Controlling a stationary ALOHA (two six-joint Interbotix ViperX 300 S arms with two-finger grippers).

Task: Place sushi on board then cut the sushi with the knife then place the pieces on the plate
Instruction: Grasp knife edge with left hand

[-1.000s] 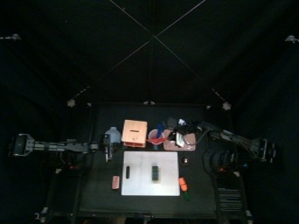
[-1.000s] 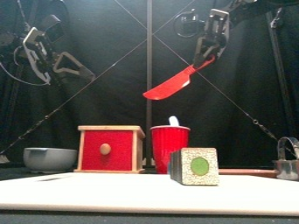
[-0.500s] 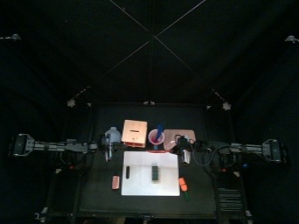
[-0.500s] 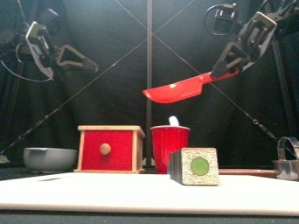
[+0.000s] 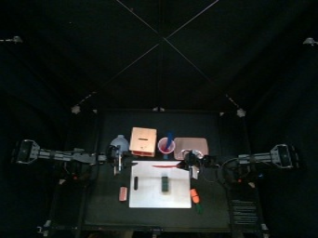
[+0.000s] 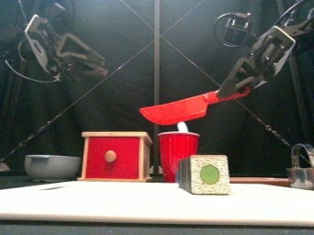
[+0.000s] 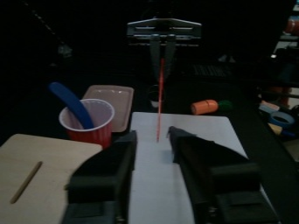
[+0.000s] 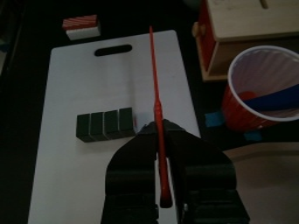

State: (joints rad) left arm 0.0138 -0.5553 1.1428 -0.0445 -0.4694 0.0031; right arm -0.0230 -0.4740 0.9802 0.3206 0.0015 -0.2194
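The dark green sushi roll (image 6: 207, 174) (image 5: 163, 184) stands on the white cutting board (image 5: 178, 177), its blocks together (image 8: 111, 125). My right gripper (image 6: 237, 84) (image 8: 162, 140) is shut on the handle of the red toy knife (image 6: 182, 109) (image 8: 156, 96). It holds the knife in the air over the board's back part, blade pointing left and slightly down. My left gripper (image 6: 73, 55) (image 7: 152, 162) hangs open and holds nothing, high at the left of the board. The pink tray (image 5: 191, 146) lies behind the board on the right.
Behind the board stand the wooden box with red drawer (image 6: 117, 156) and the red cup (image 6: 179, 151) holding the blue knife (image 7: 73, 103). A blue-grey bowl (image 6: 51, 165) sits at far left, a metal cutter (image 6: 303, 171) at far right. Small orange toys (image 5: 123, 193) (image 5: 194, 195) flank the board.
My right gripper has swung the red knife from above the cup forward and lower, over the board. The left gripper's jaws have spread open.
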